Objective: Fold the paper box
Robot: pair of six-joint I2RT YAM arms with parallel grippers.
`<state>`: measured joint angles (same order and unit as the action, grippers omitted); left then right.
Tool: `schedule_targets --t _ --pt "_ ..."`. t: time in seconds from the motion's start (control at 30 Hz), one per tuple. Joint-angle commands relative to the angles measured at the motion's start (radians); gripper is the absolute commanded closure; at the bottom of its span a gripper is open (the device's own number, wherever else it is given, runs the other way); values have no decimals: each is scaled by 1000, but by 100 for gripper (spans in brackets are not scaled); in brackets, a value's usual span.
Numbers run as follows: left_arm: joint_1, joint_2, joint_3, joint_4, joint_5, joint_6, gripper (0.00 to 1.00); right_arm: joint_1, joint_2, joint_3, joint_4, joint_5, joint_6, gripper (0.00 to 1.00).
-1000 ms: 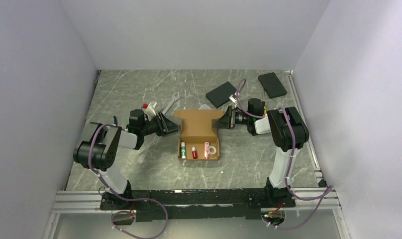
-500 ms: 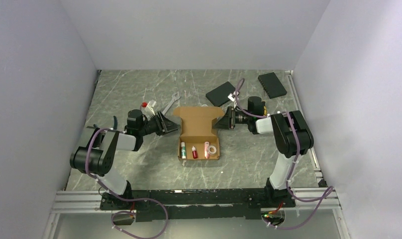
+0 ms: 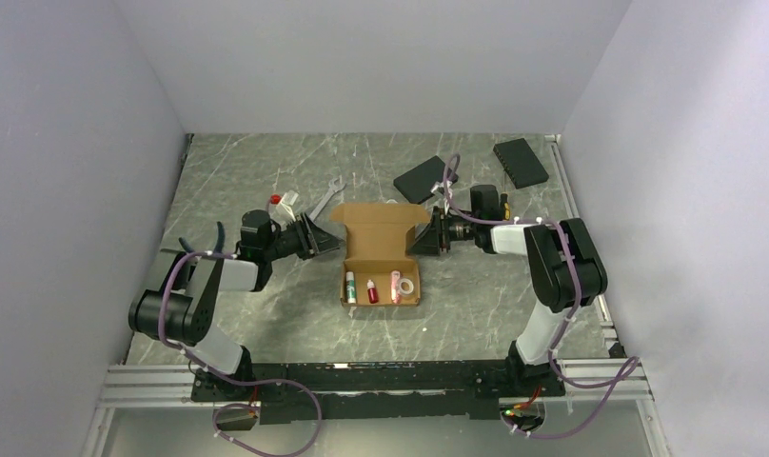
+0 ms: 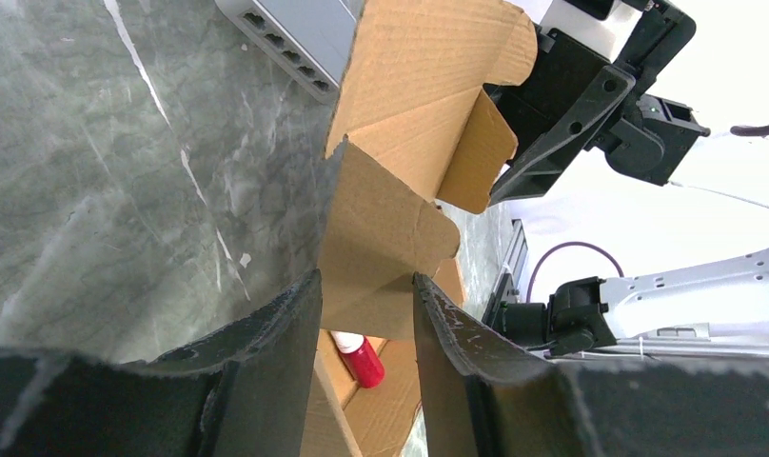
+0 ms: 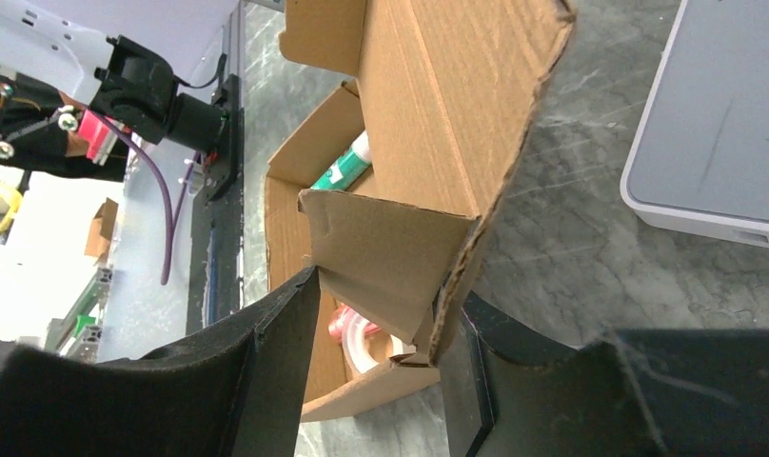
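Centre of the top view, on the grey marbled table (image 3: 266, 314): one paper box (image 3: 381, 249), open, long axis running from the left to the right part of the frame. Its lower half holds small bottles (image 3: 371, 288).

- Left end effector (image 3: 314, 236): level with the box's upper half, at its left edge. The box lies directly to its right. In its wrist view the left end effector (image 4: 364, 286) is half spread astride a raised side flap.
- Right end effector (image 3: 423, 236): opposite, at the right edge, equally near. In its wrist view the right end effector (image 5: 385, 295) is half spread around a folded corner.
- Contact: whether either pair of pads actually bears on the cardboard cannot be told.
- Next move, judged: turning both flaps inward.
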<state>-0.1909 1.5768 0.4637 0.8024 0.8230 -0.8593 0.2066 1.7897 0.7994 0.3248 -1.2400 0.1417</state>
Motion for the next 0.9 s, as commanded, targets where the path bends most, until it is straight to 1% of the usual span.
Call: schedule_targets --t 0.0,0.27,0.73,0.87 --pt "2 -38 -9 17 38 34 55 4 -57 24 -36 -18 -109 50" --pt "2 -40 -14 34 55 26 55 5 -98 9 -33 -15 -146 49" --pt "1 -95 -23 -6 70 45 55 17 -143 -11 -32 -19 -218 48" --pt "1 -114 -26 -25 71 53 55 27 -164 -19 -50 -21 -276 48"
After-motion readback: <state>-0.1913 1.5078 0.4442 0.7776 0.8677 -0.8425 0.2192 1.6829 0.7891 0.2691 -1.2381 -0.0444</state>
